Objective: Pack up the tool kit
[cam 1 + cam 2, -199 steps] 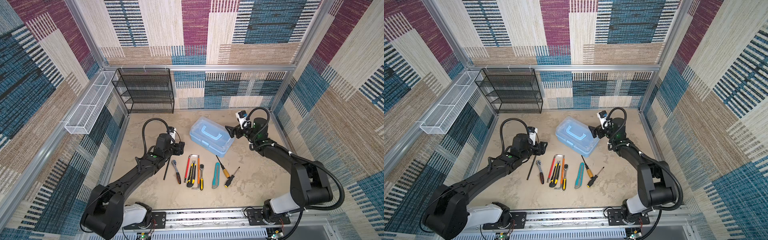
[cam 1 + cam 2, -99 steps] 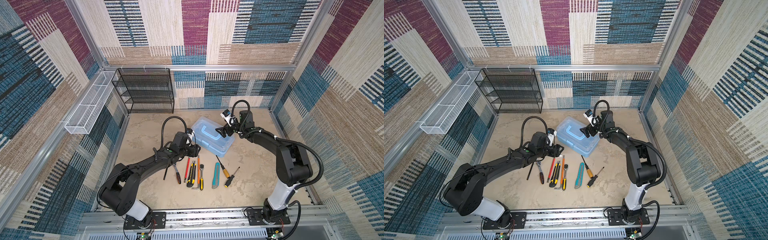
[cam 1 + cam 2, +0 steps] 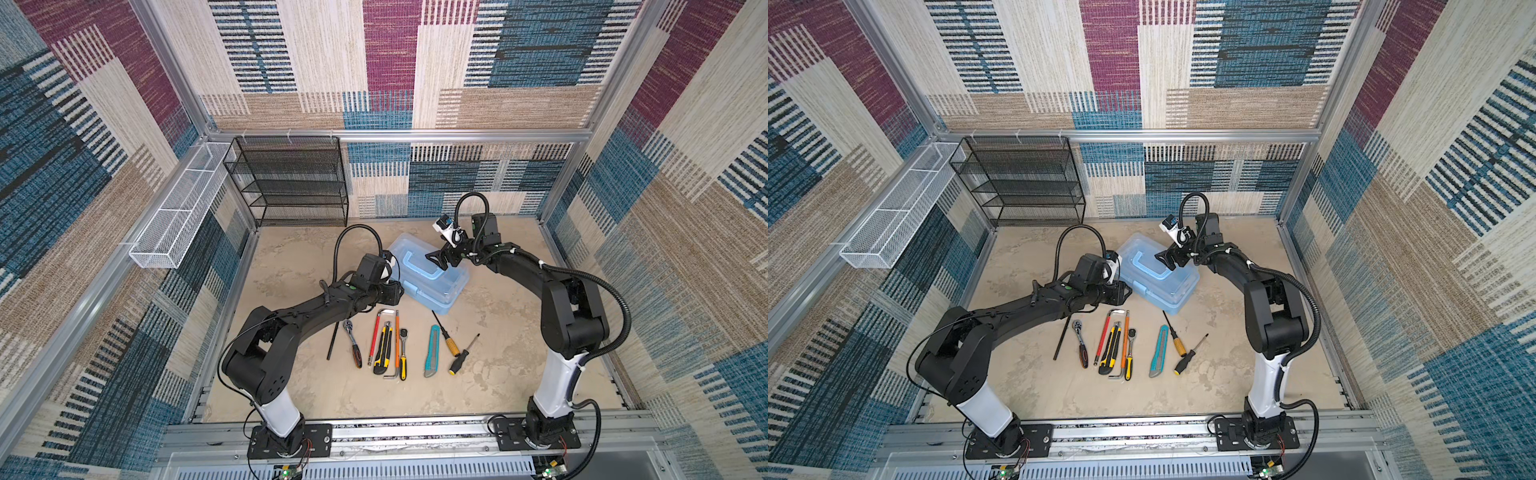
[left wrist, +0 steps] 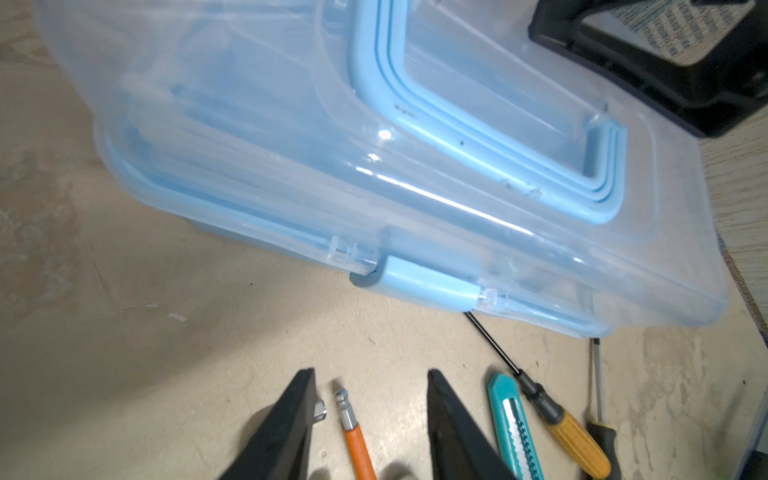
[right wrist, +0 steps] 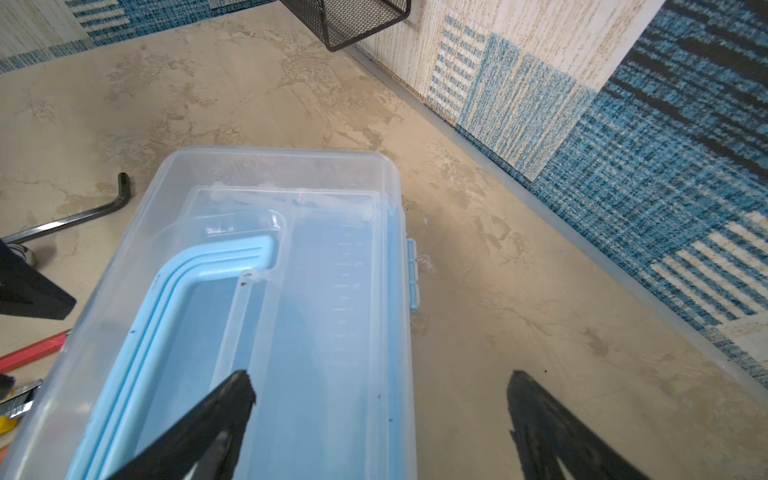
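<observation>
In both top views the box [image 3: 451,286] sits closed toward the back of the table [image 3: 291,266]. The tools [image 3: 382,347] lie in a row in front of it, none packed yet. My left gripper [image 3: 395,291] is just beside its near edge, and my right gripper [image 3: 441,259] hovers over the handle [image 3: 417,272]. From my left wrist, my jaws stand partly apart and empty, facing the fastened latch [image 4: 419,284]. From my right wrist, my jaws gape wide above the lid [image 5: 324,249], gripping nothing. I judge unlatching comes first; all the packing remains.
</observation>
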`<move>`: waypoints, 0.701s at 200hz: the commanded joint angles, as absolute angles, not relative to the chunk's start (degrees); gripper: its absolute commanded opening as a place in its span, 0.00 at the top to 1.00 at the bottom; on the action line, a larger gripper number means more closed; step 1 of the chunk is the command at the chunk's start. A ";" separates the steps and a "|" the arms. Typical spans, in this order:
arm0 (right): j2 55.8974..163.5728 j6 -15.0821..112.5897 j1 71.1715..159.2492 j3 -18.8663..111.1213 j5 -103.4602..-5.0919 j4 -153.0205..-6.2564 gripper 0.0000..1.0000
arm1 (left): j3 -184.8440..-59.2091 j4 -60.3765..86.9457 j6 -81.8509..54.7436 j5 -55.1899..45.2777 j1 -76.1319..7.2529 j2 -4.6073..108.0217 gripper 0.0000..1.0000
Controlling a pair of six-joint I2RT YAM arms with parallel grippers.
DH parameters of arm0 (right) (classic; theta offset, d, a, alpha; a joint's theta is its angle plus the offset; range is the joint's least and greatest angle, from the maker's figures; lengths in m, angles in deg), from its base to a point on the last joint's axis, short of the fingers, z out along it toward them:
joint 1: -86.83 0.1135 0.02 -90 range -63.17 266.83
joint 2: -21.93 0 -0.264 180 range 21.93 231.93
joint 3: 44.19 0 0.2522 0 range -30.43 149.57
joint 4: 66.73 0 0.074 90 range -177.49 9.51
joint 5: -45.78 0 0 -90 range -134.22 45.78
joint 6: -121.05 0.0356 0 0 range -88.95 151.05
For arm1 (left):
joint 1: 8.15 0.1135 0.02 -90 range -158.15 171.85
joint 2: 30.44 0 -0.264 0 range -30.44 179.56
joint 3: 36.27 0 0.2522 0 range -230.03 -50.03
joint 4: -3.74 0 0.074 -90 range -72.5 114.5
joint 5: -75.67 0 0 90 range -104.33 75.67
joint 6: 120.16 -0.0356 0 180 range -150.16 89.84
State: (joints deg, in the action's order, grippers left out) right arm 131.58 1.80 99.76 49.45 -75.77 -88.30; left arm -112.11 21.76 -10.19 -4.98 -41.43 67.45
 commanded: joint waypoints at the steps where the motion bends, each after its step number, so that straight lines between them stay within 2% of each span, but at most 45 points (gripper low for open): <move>1: 131.97 -2.19 99.82 49.73 -76.03 -93.99 0.03 | -114.16 25.16 -9.31 -4.65 -41.45 69.15 0.52; 58: 132.73 -1.35 99.83 49.14 -76.96 -96.74 0.07 | -120.33 28.53 -10.25 -6.59 -41.42 73.26 0.53; 140: 127.82 7.56 99.82 39.31 -76.45 -91.68 0.09 | -128.49 30.33 -12.89 -6.70 -41.19 79.15 0.53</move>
State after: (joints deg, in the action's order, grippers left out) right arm 128.41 6.21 99.76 41.32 -78.03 -85.18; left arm -127.19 30.15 -11.05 -6.29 -41.27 77.81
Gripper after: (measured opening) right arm 0.909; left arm 0.469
